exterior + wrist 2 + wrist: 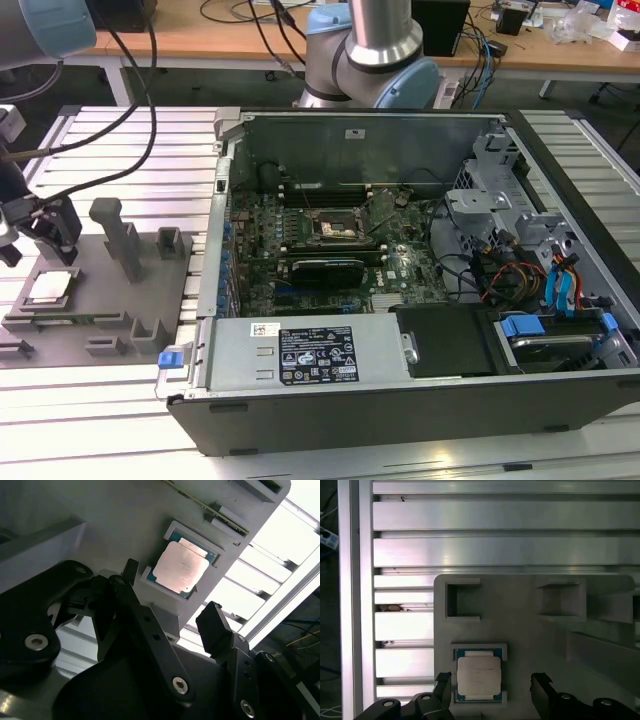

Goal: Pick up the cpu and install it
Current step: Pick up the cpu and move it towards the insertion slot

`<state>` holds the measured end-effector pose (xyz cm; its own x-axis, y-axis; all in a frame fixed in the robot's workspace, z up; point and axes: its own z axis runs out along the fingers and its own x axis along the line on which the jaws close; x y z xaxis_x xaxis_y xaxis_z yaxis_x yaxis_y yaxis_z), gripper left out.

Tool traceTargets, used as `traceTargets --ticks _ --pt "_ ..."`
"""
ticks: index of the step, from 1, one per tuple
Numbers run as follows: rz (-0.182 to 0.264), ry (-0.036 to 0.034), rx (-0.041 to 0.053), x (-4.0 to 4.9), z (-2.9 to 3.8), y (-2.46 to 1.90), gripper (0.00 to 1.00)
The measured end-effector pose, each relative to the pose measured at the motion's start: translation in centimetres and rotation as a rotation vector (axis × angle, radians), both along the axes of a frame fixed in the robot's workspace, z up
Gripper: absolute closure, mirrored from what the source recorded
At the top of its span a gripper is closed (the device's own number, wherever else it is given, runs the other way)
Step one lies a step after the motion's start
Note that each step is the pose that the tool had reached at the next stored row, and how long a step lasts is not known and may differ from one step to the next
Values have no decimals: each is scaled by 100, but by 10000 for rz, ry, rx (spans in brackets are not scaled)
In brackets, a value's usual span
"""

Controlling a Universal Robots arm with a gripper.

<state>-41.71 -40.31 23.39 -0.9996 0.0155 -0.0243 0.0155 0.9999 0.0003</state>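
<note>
Straight above the cpu (pixel 479 676) the room is free; the gripper (pixel 491 682) straddles the cpu, spread wide and touching nothing. The grey tray's (pixel 530 645) raised pocket rim crowds the cpu's edges. Upright blocks (pixel 120 240) stand well apart from the cpu, toward the computer case (pixel 300 140).

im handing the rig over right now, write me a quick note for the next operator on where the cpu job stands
Gripper: open, empty, hanging over the grey tray with one finger on each side of the cpu, not closed on it.
Cpu: lying flat in its recess on the tray, silver top up, at the exterior view's left, outside the computer case.
Socket: on the motherboard inside the open case, well away from the gripper.
Done: the gripper is lined up above the cpu.
Left: the cpu is not yet gripped, lifted or seated in the socket.
</note>
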Motion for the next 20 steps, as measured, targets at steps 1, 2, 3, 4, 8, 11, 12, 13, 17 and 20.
traceTargets --ticks 1,2,3,4,8,11,12,13,17,20 --pt "-1 -1 0 0 -8 0 26" --pt "-1 0 0 0 -25 0 26" --pt "-1 -1 0 0 -41 0 26" --pt "-1 -1 0 0 -58 0 26" --pt "0 -1 0 0 -112 0 26" --pt "0 -1 0 0 -149 0 26" --pt "-1 0 0 0 -165 0 26" --pt "0 -1 0 0 -178 0 26" --pt "18 0 -291 0 -211 -1 26" --pt "63 0 -292 0 -241 -18 26"
